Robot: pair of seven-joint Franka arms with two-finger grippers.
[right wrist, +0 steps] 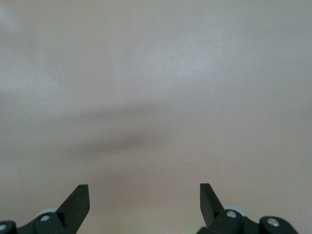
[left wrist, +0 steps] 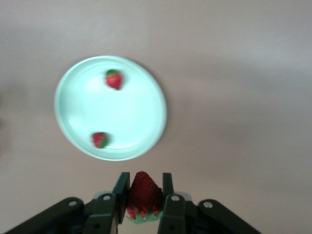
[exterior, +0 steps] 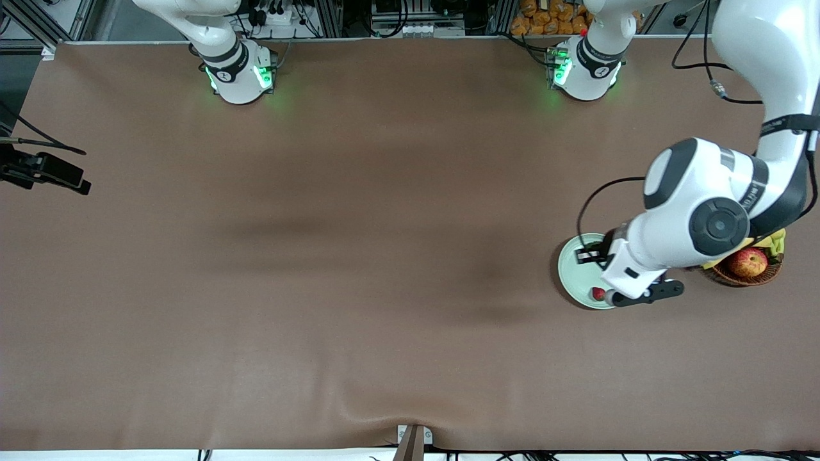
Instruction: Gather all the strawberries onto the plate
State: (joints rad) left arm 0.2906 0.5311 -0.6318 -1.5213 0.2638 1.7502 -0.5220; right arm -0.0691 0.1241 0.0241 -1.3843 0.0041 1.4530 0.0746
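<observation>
The pale mint-green plate (exterior: 572, 269) lies near the left arm's end of the table. Two strawberries (left wrist: 114, 79) (left wrist: 100, 140) rest on the plate (left wrist: 131, 114). In the front view only one strawberry (exterior: 598, 294) shows, at the plate's nearer edge beside the left hand. My left gripper (left wrist: 143, 189) is shut on a third strawberry (left wrist: 143, 191), tip outward, and hangs above the plate's rim on the side away from the basket. In the right wrist view my right gripper (right wrist: 145, 195) is open over bare brown table, with nothing between its fingers. That arm waits.
A brown wicker basket (exterior: 737, 280) stands beside the plate toward the left arm's end, holding a red-yellow apple (exterior: 748, 261) and a banana (exterior: 776, 242). My open right gripper (exterior: 45, 171) juts in at the right arm's end.
</observation>
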